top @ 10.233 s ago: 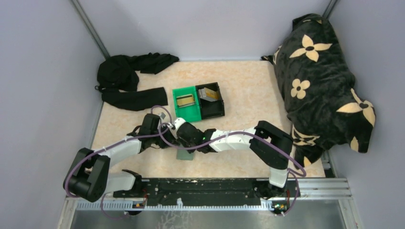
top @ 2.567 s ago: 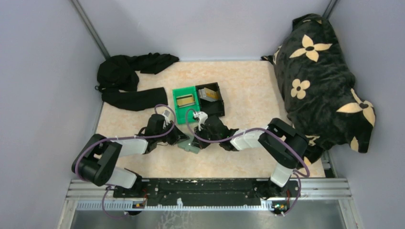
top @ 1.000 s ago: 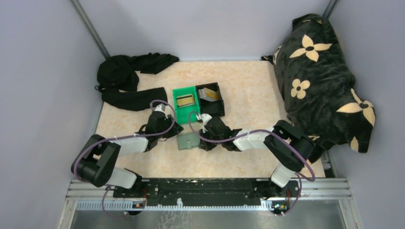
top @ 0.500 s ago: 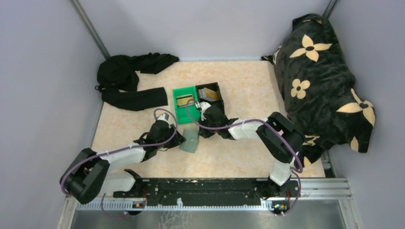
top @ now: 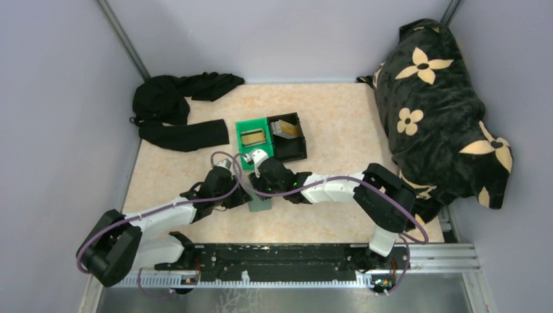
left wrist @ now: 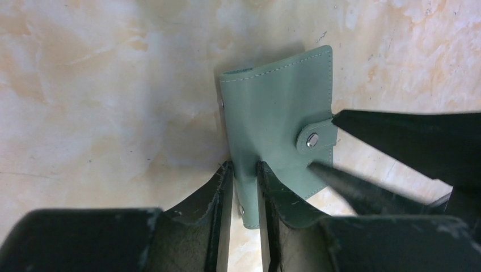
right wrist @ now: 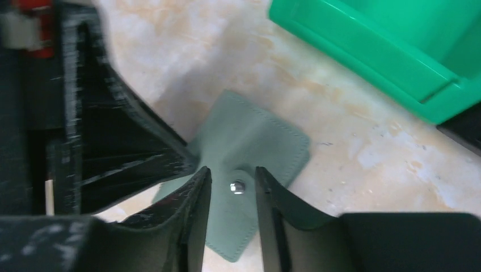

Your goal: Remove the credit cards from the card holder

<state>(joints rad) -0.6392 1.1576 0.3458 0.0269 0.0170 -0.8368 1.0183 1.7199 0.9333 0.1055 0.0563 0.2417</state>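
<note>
The card holder (left wrist: 272,124) is a grey-green wallet, folded shut with its snap strap fastened, and it lies on the table just in front of the bins (top: 261,203). My left gripper (left wrist: 244,165) is shut on the wallet's folded spine edge. My right gripper (right wrist: 232,171) stands open with one finger either side of the snap tab (right wrist: 237,186), not pinching it. No card shows at the wallet. A tan-gold card (top: 253,137) lies in the green bin, and a pale grey card (top: 287,128) leans in the black bin.
The green bin (top: 250,158) and the black bin (top: 291,153) stand side by side just behind both grippers. Black clothing (top: 176,107) lies at the back left. A dark flower-patterned cushion (top: 443,111) fills the right side. Grey walls close in the table.
My right gripper has stayed at the wallet and opened round the snap tab. My left gripper has widened a little at the wallet's edge, and the wallet has shifted slightly nearer.
</note>
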